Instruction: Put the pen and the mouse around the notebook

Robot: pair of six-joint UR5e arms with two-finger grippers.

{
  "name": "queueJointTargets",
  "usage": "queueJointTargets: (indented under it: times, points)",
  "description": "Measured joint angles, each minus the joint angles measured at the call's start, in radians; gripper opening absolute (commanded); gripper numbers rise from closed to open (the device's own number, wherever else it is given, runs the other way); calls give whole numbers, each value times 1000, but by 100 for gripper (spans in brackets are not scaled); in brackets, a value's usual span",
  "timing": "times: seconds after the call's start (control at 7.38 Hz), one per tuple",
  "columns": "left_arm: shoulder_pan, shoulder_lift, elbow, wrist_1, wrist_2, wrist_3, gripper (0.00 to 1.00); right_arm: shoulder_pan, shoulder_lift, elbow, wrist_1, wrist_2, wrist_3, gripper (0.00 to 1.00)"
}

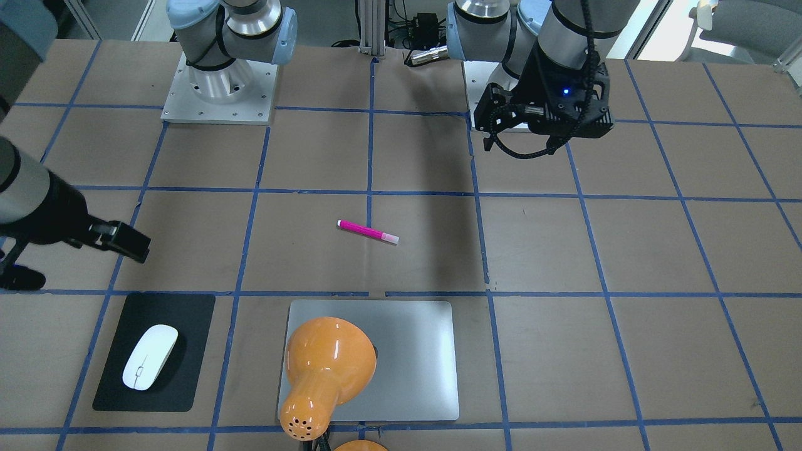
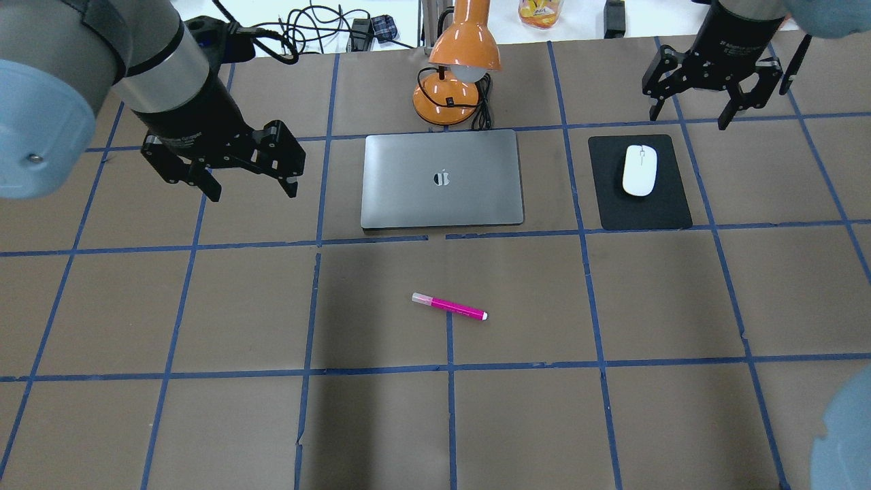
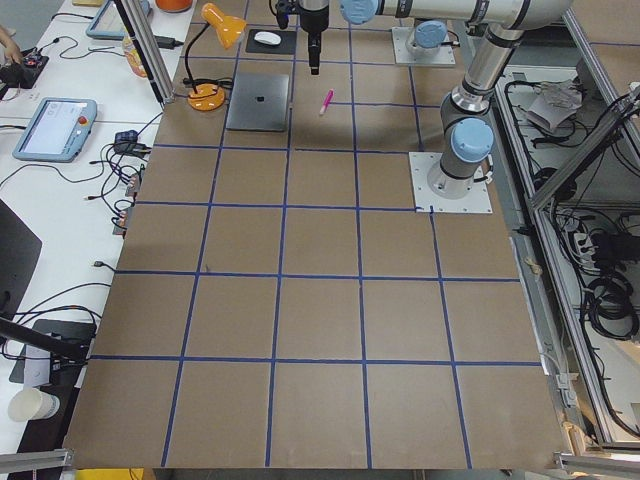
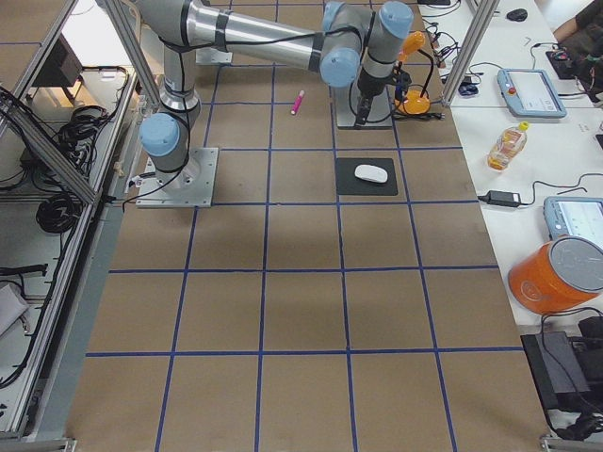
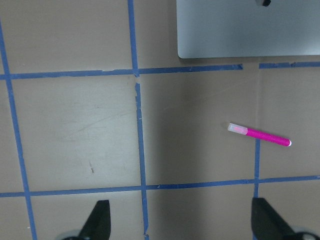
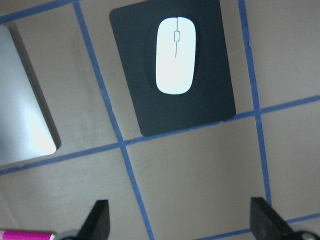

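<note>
The pen (image 2: 449, 306) lay alone on the brown counter (image 2: 204, 422), nearer the robot than the notebook (image 2: 408, 190). Its long axis ran almost straight across the robot's front. The pale cap pointed toward the robot's left and slightly away, the white-tipped end toward the right. It sat well apart from both hands, between them side to side. The left hand (image 2: 253, 192) hung wide open and empty, left of the notebook. The mouse (image 2: 639, 170) rested on a black mat (image 2: 612, 204) right of the notebook. The right hand (image 2: 688, 117) hovered nearby, open and empty.
</note>
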Motion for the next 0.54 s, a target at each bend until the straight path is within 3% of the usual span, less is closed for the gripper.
queueJointTargets:
  times: [0.27,0.54]
  points:
    - [21,12,-4,30,1,4,100,65,-129,48,72,-2,57,100]
    - [24,13,-4,46,1,3,100,88,-254,157,77,-27,68,100]
